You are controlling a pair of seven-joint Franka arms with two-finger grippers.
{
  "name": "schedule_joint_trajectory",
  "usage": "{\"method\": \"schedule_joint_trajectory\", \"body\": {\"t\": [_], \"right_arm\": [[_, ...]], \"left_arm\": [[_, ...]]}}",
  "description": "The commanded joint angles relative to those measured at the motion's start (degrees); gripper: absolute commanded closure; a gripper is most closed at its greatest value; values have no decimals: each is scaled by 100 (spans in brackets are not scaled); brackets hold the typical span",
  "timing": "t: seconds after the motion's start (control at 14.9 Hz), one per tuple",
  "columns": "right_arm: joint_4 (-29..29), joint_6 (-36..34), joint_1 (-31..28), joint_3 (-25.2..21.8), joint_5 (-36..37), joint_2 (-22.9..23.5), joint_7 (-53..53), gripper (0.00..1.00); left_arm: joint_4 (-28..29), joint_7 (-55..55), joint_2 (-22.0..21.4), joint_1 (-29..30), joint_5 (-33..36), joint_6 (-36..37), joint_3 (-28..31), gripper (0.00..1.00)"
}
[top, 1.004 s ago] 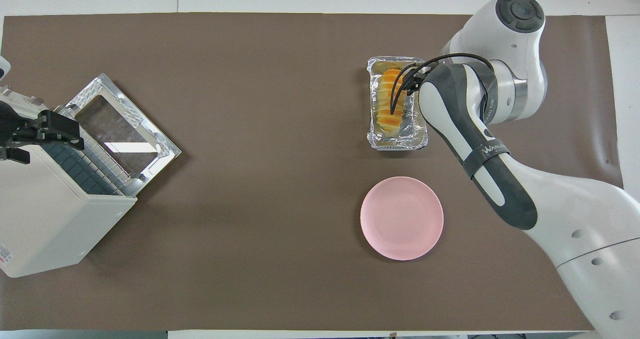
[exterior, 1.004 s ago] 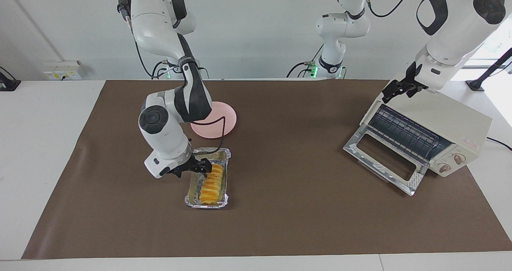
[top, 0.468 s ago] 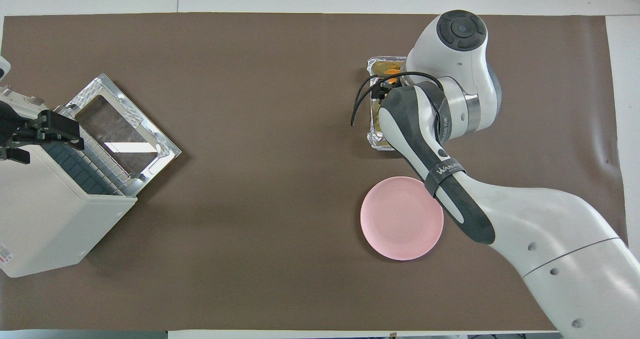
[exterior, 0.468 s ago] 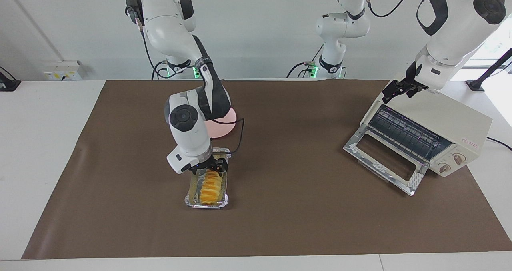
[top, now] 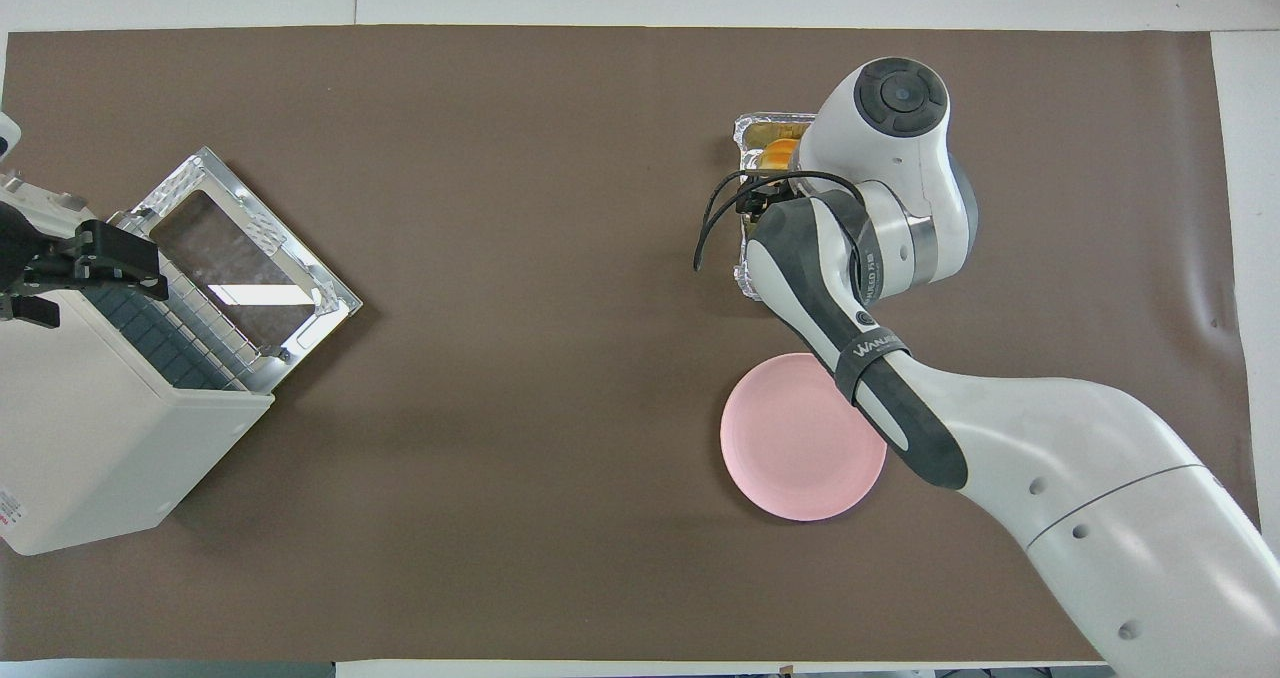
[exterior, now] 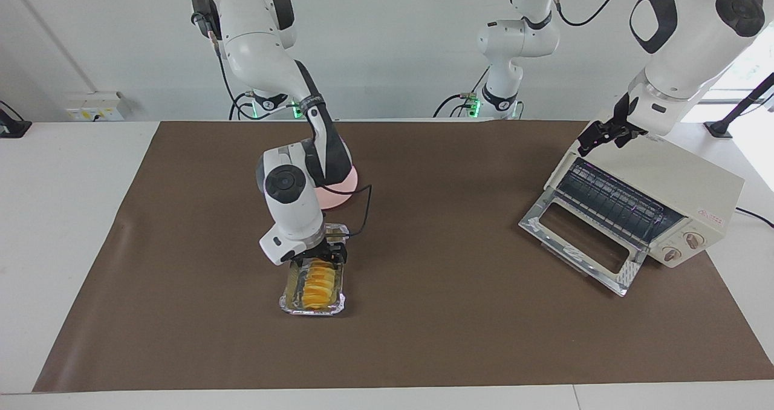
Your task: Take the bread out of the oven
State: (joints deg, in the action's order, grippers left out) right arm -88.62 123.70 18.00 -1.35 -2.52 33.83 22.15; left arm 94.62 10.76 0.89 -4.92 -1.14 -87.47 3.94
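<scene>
Writing: "WANJEE"-like lettering on the right arm's forearm band, hard to read exactly; small pink print on the oven [exterior: 656,201], too small to read.
Right arm: reaches from its base over the pink plate [top: 790,448], elbow bent, wrist turned steeply down over the foil tray [exterior: 290,304].
Right gripper [exterior: 323,259]: low over the bread's end nearer the robots, fingers straddling it; whether they press it I cannot tell.
Bread [exterior: 319,284]: lies lengthwise in the foil tray on the brown mat [exterior: 423,337], out of the oven.
Left arm: waits, bent over the oven.
Left gripper [exterior: 595,136]: above the oven's top edge, fingers apart, holding nothing.
Oven: at the left arm's end, glass door dropped open, wire rack showing.
</scene>
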Motion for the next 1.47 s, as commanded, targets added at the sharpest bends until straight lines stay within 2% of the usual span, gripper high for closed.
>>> {"method": "schedule_joint_trajectory", "body": {"t": [0.0,0.07,0.54,0.87,1.07,1.27,1.41], "right_arm": [[-261,277,-24,29,138,-96,88,95],[-253,260,-16,29,138,-96,96,100],[-78,94,-42,29,173,-96,79,100],[590,-889,-121,38,173,-149,61,100],[600,-1259,-60,47,129,-420,61,100],[451,-1891,-25,64,68,-1008,122,100],[-205,-2034,-7,90,67,-1622,149,100]], "left_arm": [[118,-30,-133,26,-62,-78,1,0],[118,-30,-133,26,-62,-69,1,0],[118,-30,-133,26,-62,-69,1,0],[118,-30,-133,26,-62,-69,1,0],[118,-30,-133,26,-62,-69,1,0],[118,-30,-133,26,-62,-69,1,0],[118,-30,-133,26,-62,-69,1,0]]}}
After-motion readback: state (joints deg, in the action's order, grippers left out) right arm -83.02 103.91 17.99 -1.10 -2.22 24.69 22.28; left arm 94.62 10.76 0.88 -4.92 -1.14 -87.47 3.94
